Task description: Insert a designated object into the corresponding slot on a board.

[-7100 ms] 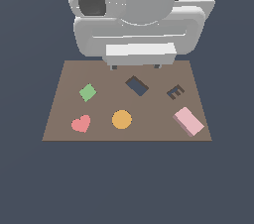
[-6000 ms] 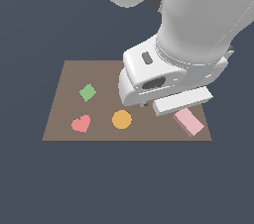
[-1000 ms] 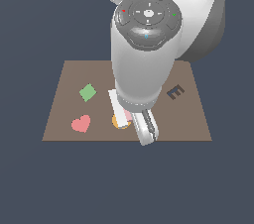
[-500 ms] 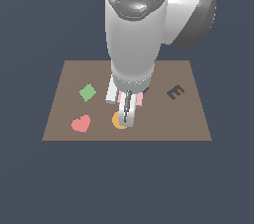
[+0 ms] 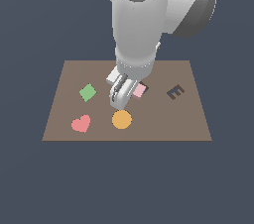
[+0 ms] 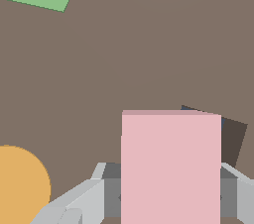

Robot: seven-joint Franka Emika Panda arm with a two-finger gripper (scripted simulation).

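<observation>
- While the green diamond point(image 5: 88, 92) and the red heart point(image 5: 81, 124) sit flush in the board point(image 5: 59, 119) toward the exterior view's left, neither bears on the move in hand, and both lie well apart from the arm
- Just to the right of them, the orange disc point(image 5: 121, 119) fills its round place; the gripper point(image 5: 120, 100) hangs just above and beside it, tilted, not touching it as far as I can tell
- Pinched between the jaws is the pink block point(image 6: 170, 166): the wrist view shows grey fingers point(image 6: 79, 196) pressed against both of its long sides, its flat face toward the camera
- Directly past the block's far edge the slot point(image 6: 232, 138) peeks out as a dark corner, mostly hidden by the block; its edges run askew to the block's edges, so I judge a twist about the vertical is needed, plus a short shift toward that corner, before lowering
- In the exterior view the block's pink end point(image 5: 140, 90) shows beside the arm, over the board's middle, seemingly not yet seated
- Farthest right, the E-shaped cut-out point(image 5: 175, 91) stands empty, and it is not the target
</observation>
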